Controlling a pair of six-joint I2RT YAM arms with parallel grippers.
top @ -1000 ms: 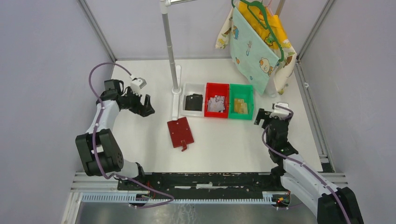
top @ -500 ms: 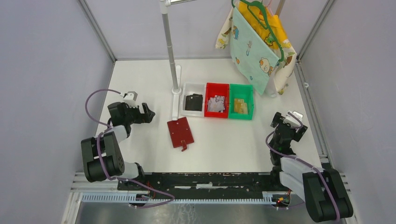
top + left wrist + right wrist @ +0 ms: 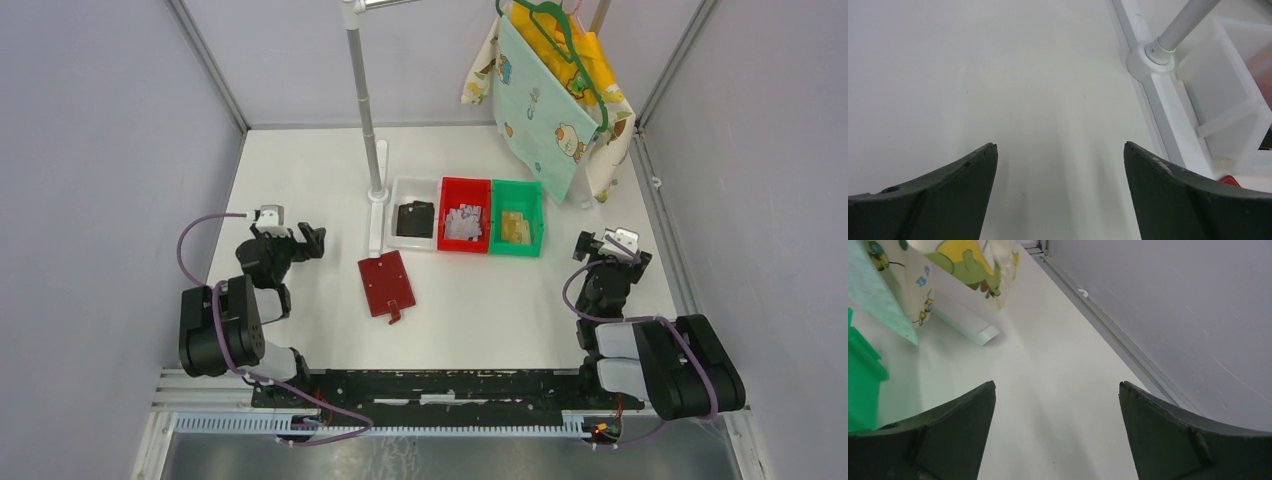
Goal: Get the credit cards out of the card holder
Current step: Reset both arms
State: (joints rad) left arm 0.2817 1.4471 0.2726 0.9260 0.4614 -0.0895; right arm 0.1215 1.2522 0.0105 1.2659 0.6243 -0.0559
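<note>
Three bins are set in a row on the table (image 3: 300,170): white bin (image 3: 415,183) w/ a black squarish object (image 3: 414,219), red bin (image 3: 464,183) w/ white scraps (image 3: 463,222), green bin (image 3: 516,184) at rt. A metal pole (image 3: 362,100) is stood just left of them; printed cloths (image 3: 540,110) are hung at back rt.

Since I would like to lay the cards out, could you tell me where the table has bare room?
The widest bare stretch of table lies in front of the green bin, right of the card holder. Another lies at the far end, left of the pole. It is crowded along the row of three bins and under the hanging cloth.
</note>
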